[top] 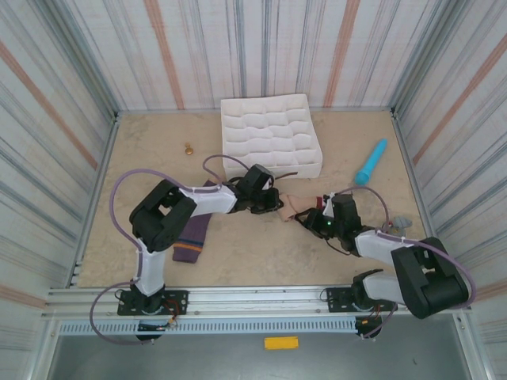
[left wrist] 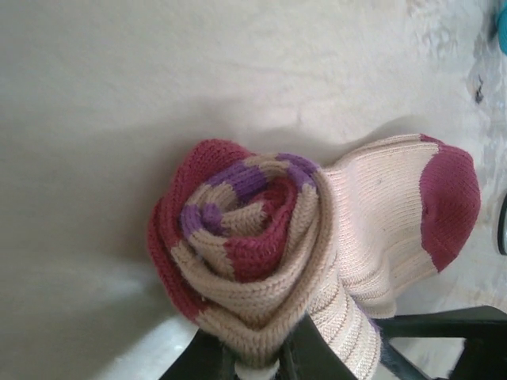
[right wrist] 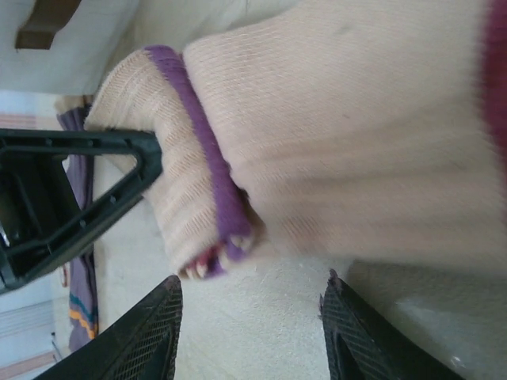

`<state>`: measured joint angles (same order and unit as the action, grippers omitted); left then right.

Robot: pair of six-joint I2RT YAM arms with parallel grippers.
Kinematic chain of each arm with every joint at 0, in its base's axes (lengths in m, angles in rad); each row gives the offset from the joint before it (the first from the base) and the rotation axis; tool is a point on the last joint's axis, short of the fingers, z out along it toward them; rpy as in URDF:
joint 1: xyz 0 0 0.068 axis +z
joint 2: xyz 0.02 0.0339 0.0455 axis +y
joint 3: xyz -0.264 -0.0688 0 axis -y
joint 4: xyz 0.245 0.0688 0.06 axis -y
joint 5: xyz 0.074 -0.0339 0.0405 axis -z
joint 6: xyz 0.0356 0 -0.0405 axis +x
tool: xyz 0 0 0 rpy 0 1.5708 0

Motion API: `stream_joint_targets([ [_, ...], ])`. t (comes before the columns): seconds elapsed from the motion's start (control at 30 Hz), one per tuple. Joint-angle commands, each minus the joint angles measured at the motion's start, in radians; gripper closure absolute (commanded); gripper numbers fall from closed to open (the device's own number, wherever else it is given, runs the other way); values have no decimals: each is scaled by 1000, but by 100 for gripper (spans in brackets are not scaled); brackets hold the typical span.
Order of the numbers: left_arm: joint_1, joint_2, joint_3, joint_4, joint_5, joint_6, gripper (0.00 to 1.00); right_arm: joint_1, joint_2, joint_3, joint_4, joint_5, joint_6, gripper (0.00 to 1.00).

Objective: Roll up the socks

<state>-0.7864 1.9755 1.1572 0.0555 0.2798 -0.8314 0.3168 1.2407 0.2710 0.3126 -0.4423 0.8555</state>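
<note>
While the left gripper [left wrist: 261, 348] is clamping the rolled end of the beige sock [left wrist: 253, 237] between its closely set fingers [left wrist: 317, 360], the right gripper [right wrist: 251, 289] is hovering just beside the sock's unrolled part. Its own fingers [right wrist: 146, 336] are standing apart, with no fabric lying between them. The beige sock is lying near the middle of the tabletop [top: 261, 253], between the two grippers. Its striped end is winding into a tight spiral of dark red, purple and beige, and a dark red patch is showing at the other end. The purple sock [top: 192, 237] is lying flat on the left side of the tabletop, partly under the left arm and apart from the beige one. A white tray [top: 269, 134] is sitting at the back of the tabletop, and a turquoise stick [top: 371, 162] is lying to the right of it.
</note>
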Motion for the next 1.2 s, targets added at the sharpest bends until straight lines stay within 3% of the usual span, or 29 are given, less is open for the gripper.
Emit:
stream_joint_targets([
  [0.0,6,-28,-23,-92,-36,70,100,-20,-25,65,-164,-9,-84,49],
  [0.4,41,-174,-177,-111,-170,-14,100,-16,180,217,-58,-51,-140,46],
  [0.73,42,-219,-228,-118,-190,-48,100,22,432,298,29,-21,-135,47],
  [1.17,41,-320,-376,-64,-247,-130,100,44,545,493,-116,81,-260,47],
])
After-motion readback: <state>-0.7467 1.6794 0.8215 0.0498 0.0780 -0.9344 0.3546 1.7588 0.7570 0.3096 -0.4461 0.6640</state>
